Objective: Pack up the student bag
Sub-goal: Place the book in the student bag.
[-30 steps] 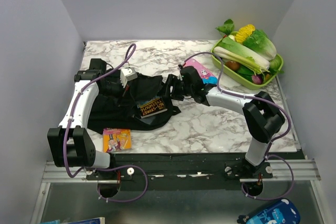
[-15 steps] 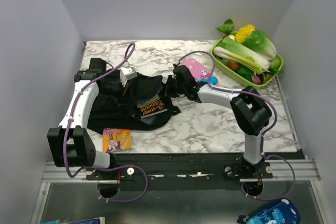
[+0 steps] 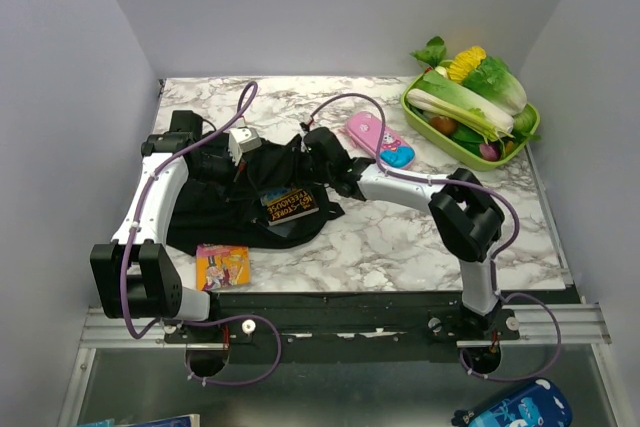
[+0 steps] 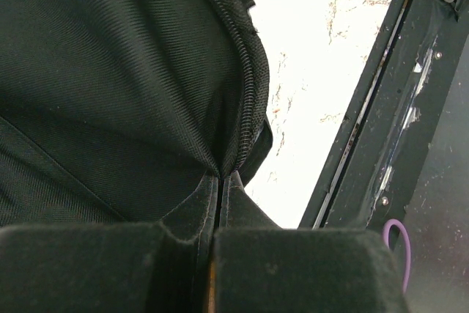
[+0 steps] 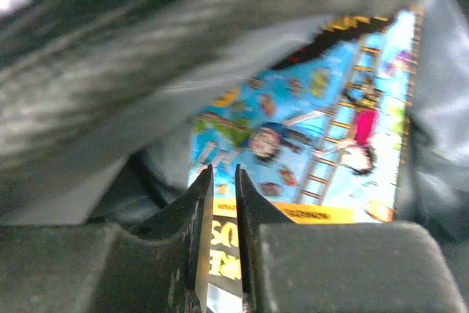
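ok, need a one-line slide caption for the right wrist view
Right fingers, nearly closed on nothing, reach into the black backpack toward a colourful book.

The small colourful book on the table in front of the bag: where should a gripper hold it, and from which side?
The small colourful book lies flat with its far edge touching the student bag. Probably best: jaws coming from above onto its free right edge, which faces bare table; its near edge sits close to the table's front.

marble table (image 3: 400,237) | student bag (image 3: 215,212) | small book (image 3: 222,266) | pink case (image 3: 379,139) | green tray (image 3: 478,152)
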You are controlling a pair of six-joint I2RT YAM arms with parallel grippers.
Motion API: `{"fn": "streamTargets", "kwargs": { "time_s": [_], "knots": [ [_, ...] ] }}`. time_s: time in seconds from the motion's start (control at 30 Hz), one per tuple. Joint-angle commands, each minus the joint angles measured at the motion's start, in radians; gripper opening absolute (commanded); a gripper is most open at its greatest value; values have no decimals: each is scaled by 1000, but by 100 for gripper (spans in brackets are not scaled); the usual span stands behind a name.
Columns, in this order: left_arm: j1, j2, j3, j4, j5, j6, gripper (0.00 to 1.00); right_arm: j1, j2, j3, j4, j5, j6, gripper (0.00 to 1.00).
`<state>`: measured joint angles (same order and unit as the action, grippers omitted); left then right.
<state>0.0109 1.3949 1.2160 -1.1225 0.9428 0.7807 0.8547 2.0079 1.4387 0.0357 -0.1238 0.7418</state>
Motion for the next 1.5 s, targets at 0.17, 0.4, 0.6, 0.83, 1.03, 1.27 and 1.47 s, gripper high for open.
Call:
{"fn": "streamTargets", "kwargs": {
  "time_s": [0.17, 0.4, 0.6, 0.83, 1.03, 1.27, 1.47],
  "knots": [
    [-8, -5, -1, -14, 83, 26, 1, -85, -71, -124, 15, 211, 7, 1],
    [-8, -25, -19, -2, 83, 25, 1, -85, -25, -89, -32, 273, 50, 1],
    [-8, -28, -23, -3, 91, 38, 1, -82, 86, -3, -89, 201, 94, 1],
    [-9, -31, -29, -11, 94, 51, 1, -52, 141, 51, -50, 75, 110, 1],
    [-8, -34, -32, -16, 88, 58, 1, -43, 134, -1, 187, -114, 130, 1],
    [-8, -31, -33, -16, 80, 66, 1, -92, 66, -78, 192, -73, 152, 1],
    [-8, -25, -29, -25, 74, 78, 1, -157, -155, -391, 233, -4, 115, 1]
  ]
}}
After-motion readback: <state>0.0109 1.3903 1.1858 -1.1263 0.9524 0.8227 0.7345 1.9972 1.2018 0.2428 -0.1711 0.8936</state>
